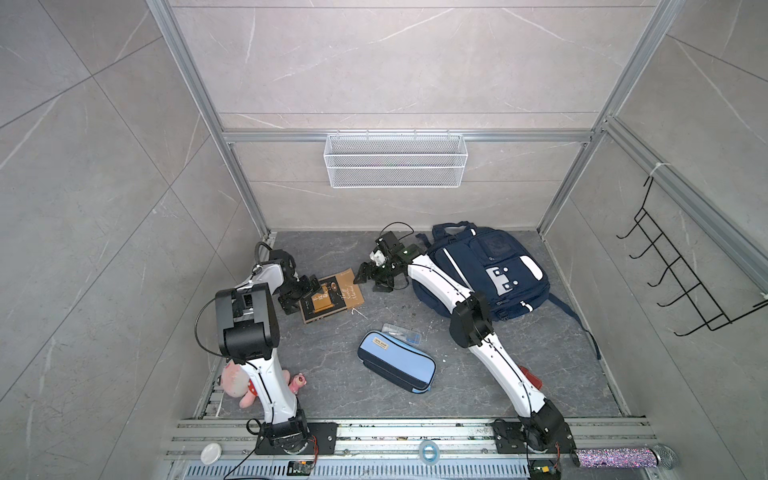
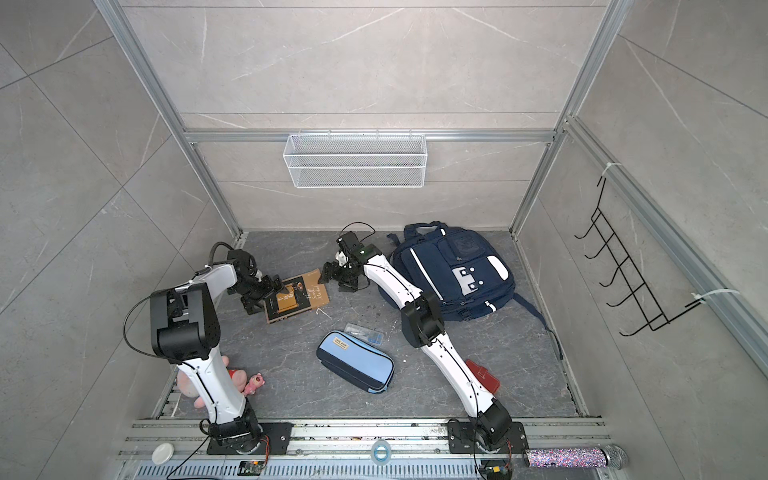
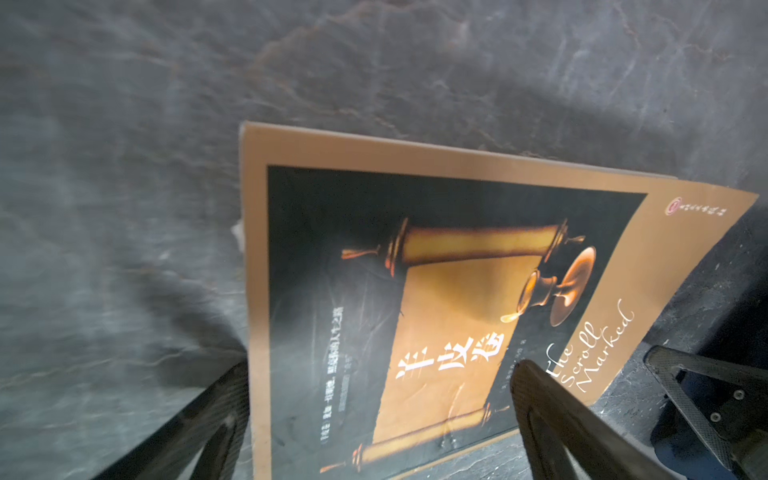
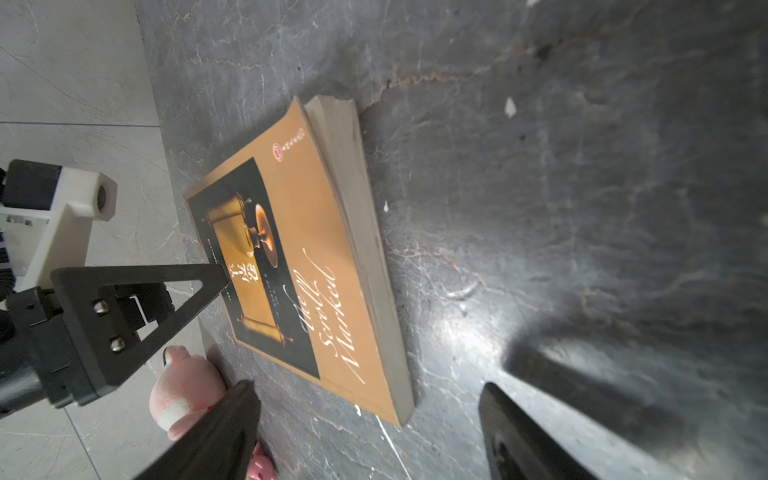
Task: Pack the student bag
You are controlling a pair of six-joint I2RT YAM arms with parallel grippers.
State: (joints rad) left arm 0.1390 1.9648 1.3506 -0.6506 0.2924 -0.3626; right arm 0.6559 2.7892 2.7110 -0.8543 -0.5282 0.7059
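Rails (image 1: 415, 432) along the near edge carry both arm bases, with a white disc (image 1: 211, 453), a roll of tape (image 1: 429, 451) and a glittery microphone (image 1: 623, 457) lying on them. Just beyond, on the dark grey worktop (image 1: 332, 395), a pink plush toy (image 1: 237, 382) sits behind the left arm and a red object (image 1: 532, 376) shows partly from behind the right arm. Between the arms lies a light-blue pencil case (image 1: 397, 365), with a small clear box (image 1: 403, 332) just past it.

Farther in, a brown book (image 1: 332, 297) lies flat, cover up. The left gripper (image 1: 300, 296) is at its left side, jaws spread wide and holding nothing. One finger is over the cover and the other is off the edge; whether either touches, I cannot tell. The right gripper (image 1: 372, 279) is low by the book's far right corner, jaws apart and holding nothing.

The student bag (image 1: 490, 270) lies flat, front up, in the far right corner of the worktop, with the right arm crossing its left edge. A white mesh basket (image 1: 395, 160) hangs on the back wall and a black hook rack (image 1: 681, 274) on the right wall.
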